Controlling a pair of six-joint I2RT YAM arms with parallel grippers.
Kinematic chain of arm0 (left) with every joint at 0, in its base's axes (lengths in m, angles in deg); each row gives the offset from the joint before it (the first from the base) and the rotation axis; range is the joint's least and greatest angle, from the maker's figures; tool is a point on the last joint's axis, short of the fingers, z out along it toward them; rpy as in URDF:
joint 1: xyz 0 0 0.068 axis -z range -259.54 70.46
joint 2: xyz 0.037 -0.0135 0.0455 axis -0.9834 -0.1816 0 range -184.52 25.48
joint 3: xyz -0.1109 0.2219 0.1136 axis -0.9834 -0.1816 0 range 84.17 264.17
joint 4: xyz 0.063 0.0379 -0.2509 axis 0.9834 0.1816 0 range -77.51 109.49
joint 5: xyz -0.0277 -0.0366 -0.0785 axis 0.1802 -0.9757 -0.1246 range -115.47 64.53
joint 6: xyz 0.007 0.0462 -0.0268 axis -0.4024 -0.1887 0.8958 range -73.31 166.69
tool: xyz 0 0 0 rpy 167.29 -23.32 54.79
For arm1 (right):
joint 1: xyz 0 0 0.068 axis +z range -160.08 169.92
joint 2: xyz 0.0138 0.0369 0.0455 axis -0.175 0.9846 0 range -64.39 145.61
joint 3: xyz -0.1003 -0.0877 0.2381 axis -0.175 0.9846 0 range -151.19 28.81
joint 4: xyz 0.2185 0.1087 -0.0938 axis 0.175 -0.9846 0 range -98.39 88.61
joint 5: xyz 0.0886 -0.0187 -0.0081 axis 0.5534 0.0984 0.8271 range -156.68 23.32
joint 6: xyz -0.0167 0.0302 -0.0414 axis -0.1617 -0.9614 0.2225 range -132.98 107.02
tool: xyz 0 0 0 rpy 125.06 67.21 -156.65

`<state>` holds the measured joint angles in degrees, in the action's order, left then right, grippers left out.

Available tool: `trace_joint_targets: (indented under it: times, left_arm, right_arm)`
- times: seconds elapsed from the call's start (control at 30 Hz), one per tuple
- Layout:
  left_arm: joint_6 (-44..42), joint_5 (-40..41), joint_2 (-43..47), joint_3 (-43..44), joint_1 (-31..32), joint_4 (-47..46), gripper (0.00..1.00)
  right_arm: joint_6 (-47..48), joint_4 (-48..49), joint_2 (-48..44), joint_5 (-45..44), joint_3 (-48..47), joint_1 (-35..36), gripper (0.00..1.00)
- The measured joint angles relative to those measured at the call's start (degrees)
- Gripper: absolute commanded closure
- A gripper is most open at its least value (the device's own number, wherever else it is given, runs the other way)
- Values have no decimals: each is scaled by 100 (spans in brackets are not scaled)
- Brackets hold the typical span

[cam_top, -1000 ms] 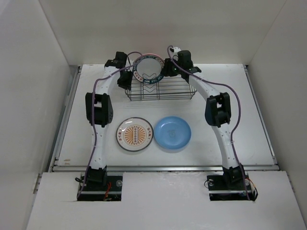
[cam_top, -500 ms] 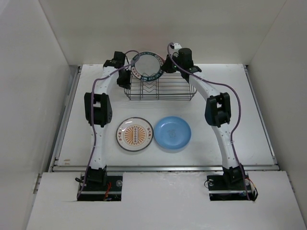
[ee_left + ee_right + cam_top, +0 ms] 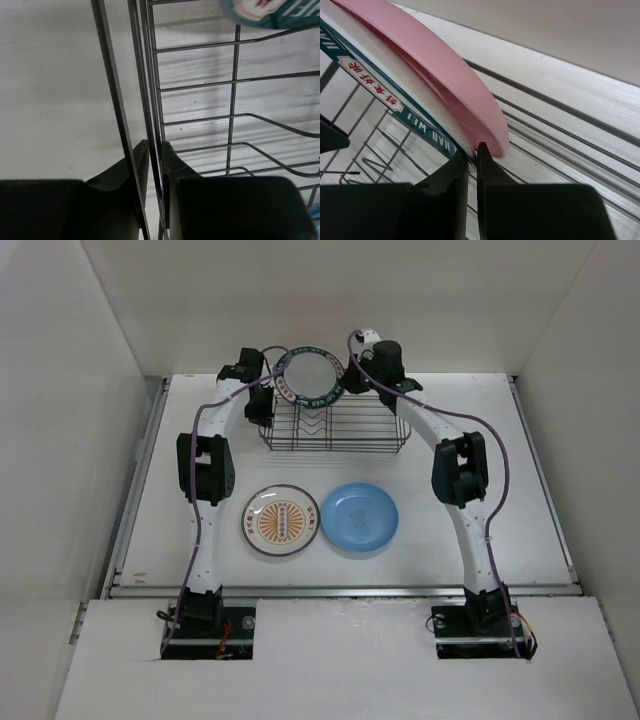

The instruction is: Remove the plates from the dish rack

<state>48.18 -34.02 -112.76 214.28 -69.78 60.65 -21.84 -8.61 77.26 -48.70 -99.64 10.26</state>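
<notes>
your right claw [image 3: 472, 159] is narrow, its two black fingertips pinched on the rim of the green-rim plate [image 3: 422, 127]. the plate rises up and to the left from the tips, tilted, its printed band facing the wrist camera. the pink plate [image 3: 450, 70] lies against the back of it, just beyond the far finger; you cannot tell from here whether the pink one is in the pinch too or only leaning there. rack [image 3: 335, 427] wires show below and left of the tips. from above, the held plate stands at the back left end of the rack, face toward the camera, its lower edge about level with the rack's top rail, and the right claw sits at its right edge.

your left claw [image 3: 154, 152] is also narrow, closed on the upright end wires of the rack; the wires run straight up through the slit between the two fingers. the rack floor and its bent dividers lie to the right of that claw, bare table [image 3: 500, 460] to its left, and a bit of the green-rim plate shows above and to the right, apart from the fingers.

two plates lie flat on the table, well apart from both claws on the near side of the rack: the orange plate [image 3: 282, 520] and the blue plate [image 3: 360, 517], side by side, edges almost touching.
</notes>
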Motion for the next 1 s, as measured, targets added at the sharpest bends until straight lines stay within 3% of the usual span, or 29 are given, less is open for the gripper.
trace_joint_targets:
  times: [0.17, 0.3, 0.37, 0.57, 0.83, 1.0]
  left_arm:
    - [96, 83, 9, 0, 20, 48, 94]
    - [131, 181, 22, 0, 48, 96, 77]
    - [81, 286, 22, 0, 55, 118, 62]
    - [44, 398, 33, 0, 74, 188, 58]
    - [59, 433, 79, 0, 74, 245, 50]
    - [-7, 645, 369, -2, 98, 275, 31]
  right_arm:
    - [50, -52, -476, -254, 223, -7, 100]
    - [-96, -164, -866, -247, 306, -11, 100]
    - [-249, -173, -1069, -225, 334, 2, 100]
    - [-382, -133, -1998, -341, 1012, 48, 100]
    - [-442, -164, -2507, -142, 1799, 24, 100]
    - [-267, -743, -3088, 708, 2441, 24, 100]
